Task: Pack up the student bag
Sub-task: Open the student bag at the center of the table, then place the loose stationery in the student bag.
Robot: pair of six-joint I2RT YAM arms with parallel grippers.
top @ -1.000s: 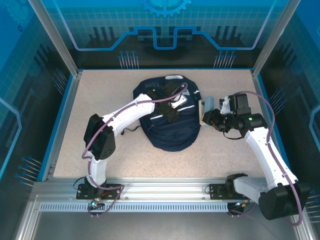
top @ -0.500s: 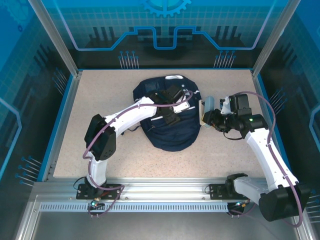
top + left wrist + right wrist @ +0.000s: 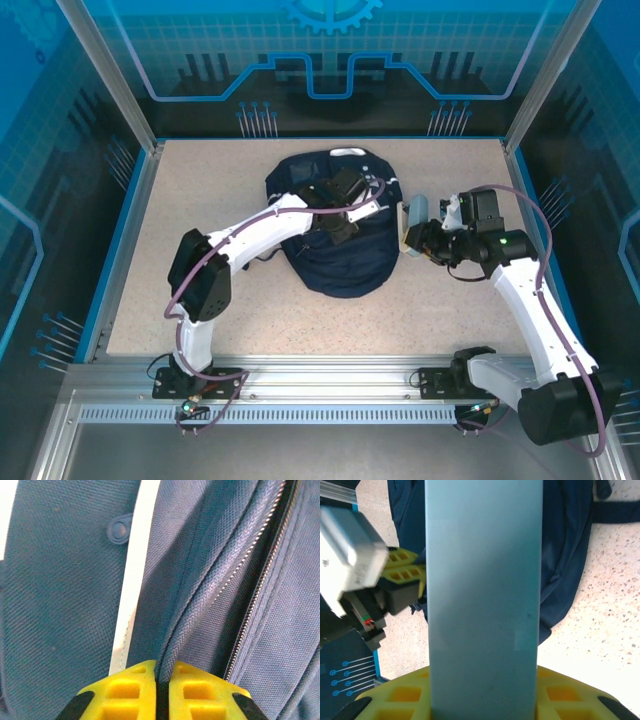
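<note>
The student bag [image 3: 340,265] lies flat mid-table, navy with a thin white stripe [image 3: 131,585] and an open zipper [image 3: 260,555]. My left gripper [image 3: 338,228] rests on top of it. Its yellow fingers [image 3: 135,690] are shut on a raised fold of the bag's fabric [image 3: 175,635] beside the zipper. My right gripper [image 3: 415,235] hovers just off the bag's right side, shut on a flat light-blue case [image 3: 482,595] standing upright between its jaws. The bag [image 3: 565,555] and the left gripper's fingers [image 3: 405,567] show behind the case.
The speckled tabletop [image 3: 200,200] is bordered by a blue rim, with metal frame posts at its corners. An aluminium rail [image 3: 320,385] carries both arm bases along the near edge. Bare table lies left of and in front of the bag.
My left gripper has shifted slightly on the bag and its jaws have closed onto the fabric fold. The right arm and its case have stayed put.
</note>
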